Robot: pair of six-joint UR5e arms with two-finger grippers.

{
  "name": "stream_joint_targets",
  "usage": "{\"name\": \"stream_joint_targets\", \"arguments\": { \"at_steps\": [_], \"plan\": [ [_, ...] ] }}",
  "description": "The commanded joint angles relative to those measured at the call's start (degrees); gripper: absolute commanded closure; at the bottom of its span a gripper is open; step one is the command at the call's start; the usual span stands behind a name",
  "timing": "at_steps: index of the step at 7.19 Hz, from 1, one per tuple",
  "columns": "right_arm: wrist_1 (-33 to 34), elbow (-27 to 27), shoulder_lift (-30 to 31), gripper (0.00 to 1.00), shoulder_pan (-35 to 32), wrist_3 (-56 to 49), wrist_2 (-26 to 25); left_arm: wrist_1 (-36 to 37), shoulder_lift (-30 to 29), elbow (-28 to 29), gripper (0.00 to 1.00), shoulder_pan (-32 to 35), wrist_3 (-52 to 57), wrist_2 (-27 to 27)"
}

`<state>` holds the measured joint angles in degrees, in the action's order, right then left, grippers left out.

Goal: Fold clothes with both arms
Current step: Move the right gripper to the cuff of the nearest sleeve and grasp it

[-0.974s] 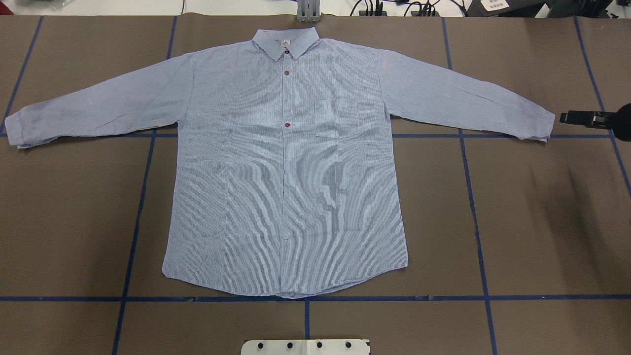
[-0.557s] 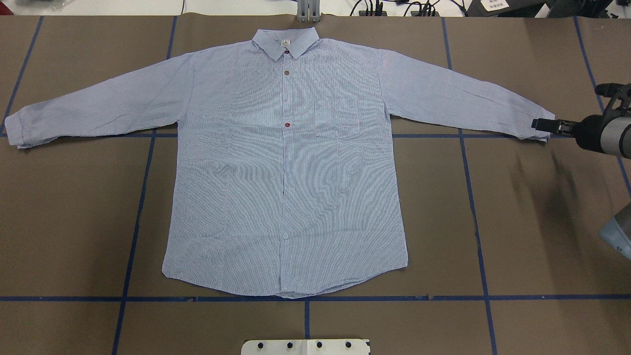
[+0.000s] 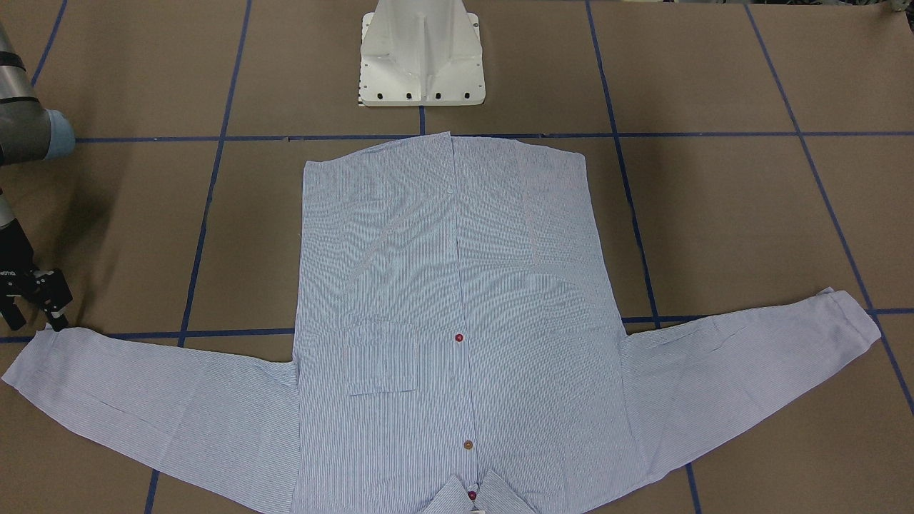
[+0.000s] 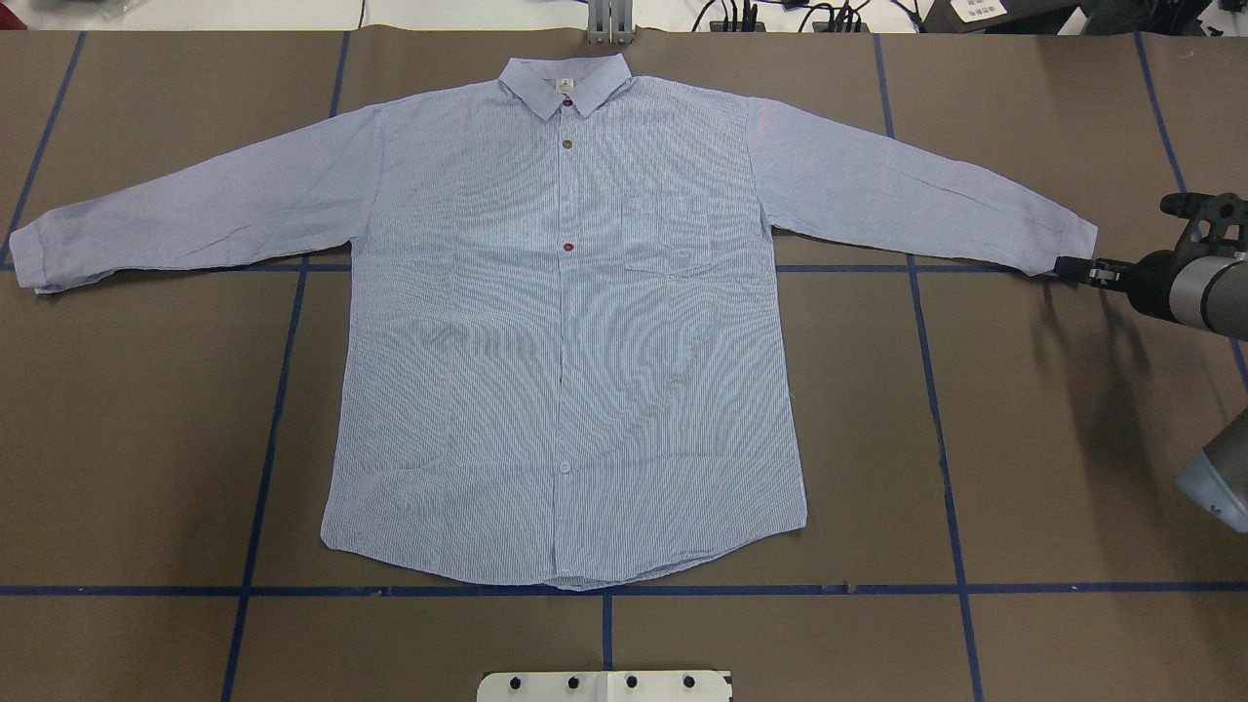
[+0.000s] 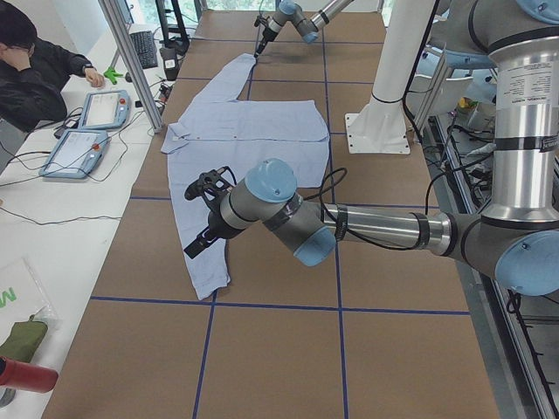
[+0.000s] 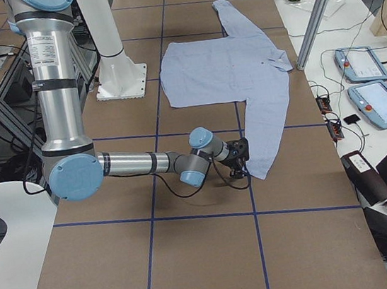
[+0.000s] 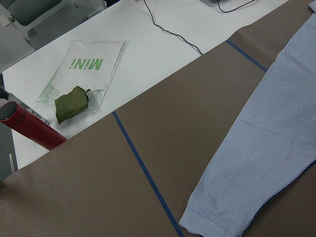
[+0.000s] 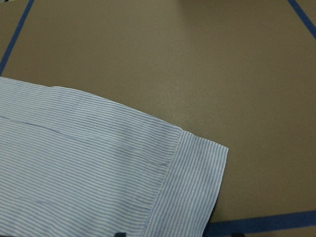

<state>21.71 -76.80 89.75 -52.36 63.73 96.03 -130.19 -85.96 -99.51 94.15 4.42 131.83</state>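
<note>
Right end effector [image 4: 1072, 270] lowered to 1 shirt's [image 4: 565, 341] cuff.

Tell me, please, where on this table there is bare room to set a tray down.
The widest bare table lies beside the shirt body, robot-side of each sleeve. Both cuff ends are crowded: the right gripper is at one cuff, the left arm hangs by the other. Only a narrow strip separates the hem from the pedestal base.

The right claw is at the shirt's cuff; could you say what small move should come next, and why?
Probably ease the right claw onto the sleeve cuff and close it: the claw stands open at the cuff's edge, gripping nothing, and the shirt lies flat, unfolded.
</note>
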Motion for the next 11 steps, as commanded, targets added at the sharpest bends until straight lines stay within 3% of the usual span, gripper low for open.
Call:
{"name": "stream_joint_targets", "arguments": {
  "at_steps": [1,4,5,6,9,11],
  "plan": [
    [0.0,0.42,-0.1,0.35,0.06,-0.01,-0.05,-0.07,0.0,0.02,0.0,-0.02,0.07,0.0],
    [0.0,2.26,-2.47,0.53,0.15,-0.27,-0.14,-0.07,0.0,0.02,0.0,-0.02,0.15,0.0],
    [0.0,2.18,-2.48,0.66,0.15,-0.53,-0.05,-0.07,0.0,-0.06,0.0,0.06,0.15,0.0],
    [0.0,2.0,-2.56,1.0,0.15,-0.62,0.04,-0.07,0.0,0.02,0.0,0.06,0.15,0.0],
    [0.08,1.3,-2.56,1.0,-0.46,-0.89,0.48,-0.07,0.0,0.11,0.0,0.06,0.15,0.0],
    [2.35,-3.85,-2.74,1.0,-3.0,-0.89,2.57,-0.07,0.0,0.11,0.0,-0.02,0.15,0.0]
  ]
}}
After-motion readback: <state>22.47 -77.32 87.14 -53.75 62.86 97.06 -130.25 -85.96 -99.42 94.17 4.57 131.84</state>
